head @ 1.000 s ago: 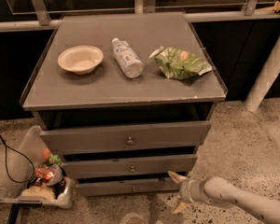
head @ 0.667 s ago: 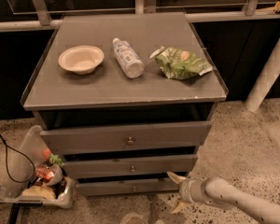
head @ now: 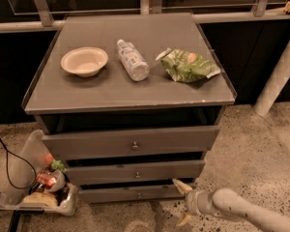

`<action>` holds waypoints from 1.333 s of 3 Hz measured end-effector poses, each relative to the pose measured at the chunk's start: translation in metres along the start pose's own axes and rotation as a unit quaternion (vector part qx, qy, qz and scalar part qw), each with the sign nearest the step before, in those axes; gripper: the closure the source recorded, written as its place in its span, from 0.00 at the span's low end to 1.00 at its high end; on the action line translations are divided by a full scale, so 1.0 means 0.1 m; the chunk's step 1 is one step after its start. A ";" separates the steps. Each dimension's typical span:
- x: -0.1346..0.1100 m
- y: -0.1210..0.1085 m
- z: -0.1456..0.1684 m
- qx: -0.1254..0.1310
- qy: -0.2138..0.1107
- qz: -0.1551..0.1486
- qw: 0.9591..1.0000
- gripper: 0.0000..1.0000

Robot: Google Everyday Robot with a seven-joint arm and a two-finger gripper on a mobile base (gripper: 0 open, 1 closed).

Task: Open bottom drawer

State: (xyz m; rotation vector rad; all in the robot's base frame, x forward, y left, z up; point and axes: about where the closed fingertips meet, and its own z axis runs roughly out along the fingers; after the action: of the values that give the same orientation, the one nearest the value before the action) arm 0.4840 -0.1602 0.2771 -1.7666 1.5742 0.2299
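The bottom drawer (head: 130,194) is the slimmest grey front at the foot of the grey cabinet, with a small round knob (head: 138,195). It stands slightly out from the cabinet body. My gripper (head: 183,204) is low on the floor at the drawer's right end, fingers spread open: one fingertip (head: 180,185) touches or nearly touches the drawer's right corner, the other (head: 183,220) points down toward the floor. It holds nothing. The arm (head: 246,210) runs off to the lower right.
Above are the middle drawer (head: 135,172) and the top drawer (head: 130,143). On the cabinet top (head: 87,93) lie a paper bowl (head: 84,61), a plastic bottle (head: 132,59) and a green chip bag (head: 186,65). A bin of items (head: 38,192) with a black cable stands at the left. A white pillar (head: 280,71) is at the right.
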 end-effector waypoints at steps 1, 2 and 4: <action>-0.05 0.49 -0.04 -0.022 -0.011 -0.045 0.999 0.00; -0.05 0.49 -0.04 -0.022 -0.011 -0.045 0.999 0.00; 0.44 0.37 0.51 -0.023 0.000 0.044 0.999 0.00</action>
State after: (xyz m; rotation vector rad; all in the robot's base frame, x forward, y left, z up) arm 0.4775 -0.1610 0.2006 -1.7339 1.6617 0.3112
